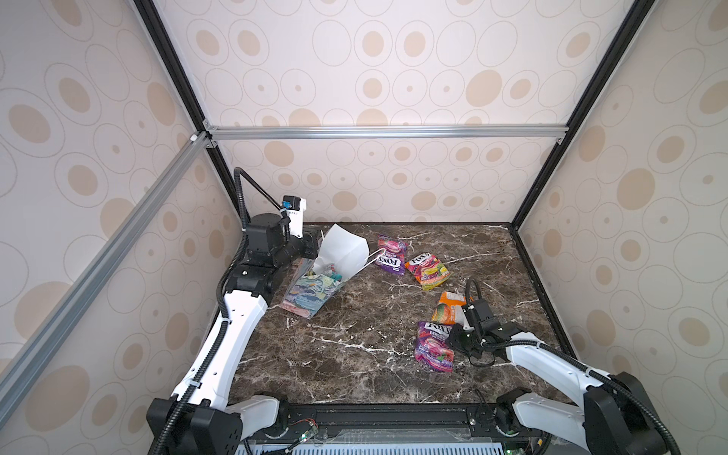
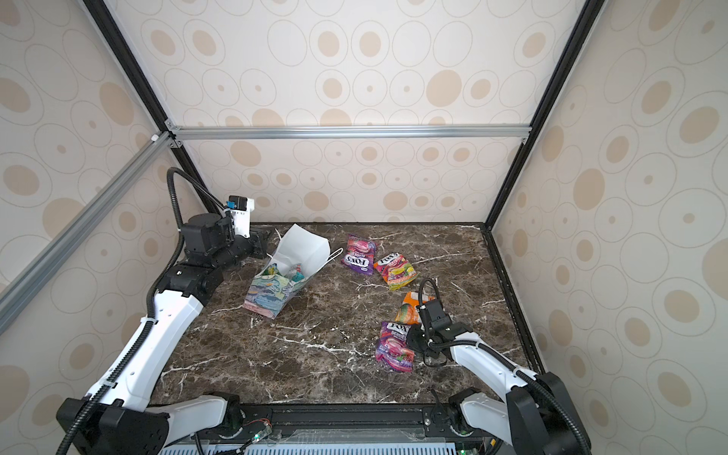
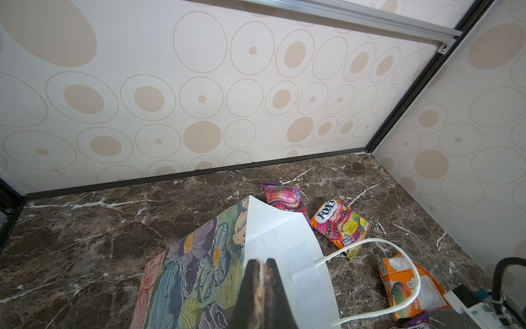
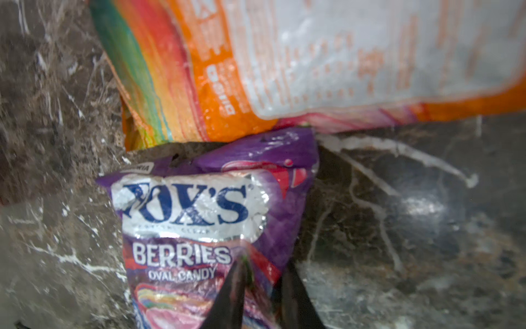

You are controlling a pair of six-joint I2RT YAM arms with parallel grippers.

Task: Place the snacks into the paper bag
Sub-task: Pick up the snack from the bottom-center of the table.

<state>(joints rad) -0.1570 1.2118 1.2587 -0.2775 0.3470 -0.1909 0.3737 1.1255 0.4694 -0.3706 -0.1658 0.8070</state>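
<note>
purple pouch (image 4: 199, 210): glossy crinkled foil | paper bag (image 1: 311, 295): matt | tabletop (image 1: 354, 354): polished marble look

Cell walls (image 1: 394, 59) are showing cream paper with beige ovals and ringed dots. Black posts (image 1: 585, 98) and a silver aluminium rail (image 1: 386, 132) are framing them. Tabletop (image 1: 354, 354) is showing dark brown marble, white-veined, black-edged. Light is falling soft and even, glaring faintly off the stone.

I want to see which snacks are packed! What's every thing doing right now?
Paper bag: leaning, mouth open, rim held by left gripper.
Teal pouch: inside bag, partly hidden.
Far purple pouch: lying on table.
Red-yellow pouch: lying on table.
Orange pouch: lying on table, back up.
Near purple pouch: on table, edge pinched by right gripper.
</note>
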